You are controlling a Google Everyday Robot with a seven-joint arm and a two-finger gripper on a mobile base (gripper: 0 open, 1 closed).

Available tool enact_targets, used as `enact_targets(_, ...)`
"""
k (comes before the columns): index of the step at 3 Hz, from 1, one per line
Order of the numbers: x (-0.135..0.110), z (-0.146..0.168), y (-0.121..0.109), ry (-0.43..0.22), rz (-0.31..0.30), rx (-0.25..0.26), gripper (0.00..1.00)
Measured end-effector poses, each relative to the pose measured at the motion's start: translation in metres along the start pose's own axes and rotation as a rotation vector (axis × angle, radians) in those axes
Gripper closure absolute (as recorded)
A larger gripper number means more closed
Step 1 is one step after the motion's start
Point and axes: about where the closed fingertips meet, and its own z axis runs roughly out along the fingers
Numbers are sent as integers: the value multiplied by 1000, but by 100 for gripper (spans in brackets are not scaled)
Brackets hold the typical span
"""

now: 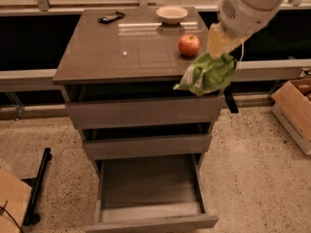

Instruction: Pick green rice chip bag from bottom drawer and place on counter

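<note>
The claw (221,53), by the counter (121,52) edge, squeezes the green bag (206,75) by its top; light and floppy, it dangles underneath

One high frontal camera looks down; hand (219,46) upper right.

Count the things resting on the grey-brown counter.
3: small black object back-left, pale round bowl back-centre, red apple right. End effector holds crinkly green bag off front-right corner.
</note>
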Motion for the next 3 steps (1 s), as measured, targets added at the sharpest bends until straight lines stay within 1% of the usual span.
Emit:
enact_targets(1, -50, -75, 24, -234, -157, 72, 100)
enact_targets(2, -86, -92, 40, -371, -225, 19, 100)
enact_targets(3, -128, -53, 60, -436, -239, -86, 100)
